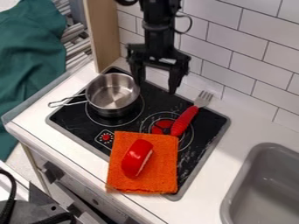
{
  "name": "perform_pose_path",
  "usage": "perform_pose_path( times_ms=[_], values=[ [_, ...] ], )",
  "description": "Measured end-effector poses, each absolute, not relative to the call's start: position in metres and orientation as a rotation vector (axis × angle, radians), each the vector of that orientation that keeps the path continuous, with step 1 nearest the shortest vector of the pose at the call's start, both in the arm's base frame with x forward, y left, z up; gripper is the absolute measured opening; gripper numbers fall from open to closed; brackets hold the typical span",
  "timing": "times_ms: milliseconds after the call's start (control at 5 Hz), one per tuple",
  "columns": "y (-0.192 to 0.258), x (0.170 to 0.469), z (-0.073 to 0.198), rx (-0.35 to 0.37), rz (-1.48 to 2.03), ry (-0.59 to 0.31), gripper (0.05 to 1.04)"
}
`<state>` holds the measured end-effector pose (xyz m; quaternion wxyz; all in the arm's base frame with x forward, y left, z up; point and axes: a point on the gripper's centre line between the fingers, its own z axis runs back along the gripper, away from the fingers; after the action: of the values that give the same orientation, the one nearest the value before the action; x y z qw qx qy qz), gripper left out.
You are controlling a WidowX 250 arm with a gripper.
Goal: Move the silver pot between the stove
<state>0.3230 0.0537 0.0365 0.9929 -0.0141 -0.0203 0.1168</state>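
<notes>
The silver pot [112,92] stands upright on the left part of the black stove [76,123], its wire handle pointing left over the counter. Above the stove's back edge hangs the gripper [156,87], open, its two fingers spread apart with nothing between them. The left finger is close to the pot's right rim; whether they touch I cannot tell.
An orange cloth [161,174] with a red toy piece [137,158] on it covers the stove's front right. A red-handled fork [186,120] lies across the right burner. The grey sink [265,188] is at the right, a tiled wall [245,57] behind.
</notes>
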Motion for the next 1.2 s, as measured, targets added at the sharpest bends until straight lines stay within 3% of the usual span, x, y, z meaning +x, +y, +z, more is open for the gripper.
perform_pose_path(
  times_ms=[400,1200],
  values=[
    [0.099,0.333,0.009,-0.016,0.337,0.029,1.010],
    [0.109,0.319,-0.043,-0.010,0.328,0.192,1.009]
  ],
)
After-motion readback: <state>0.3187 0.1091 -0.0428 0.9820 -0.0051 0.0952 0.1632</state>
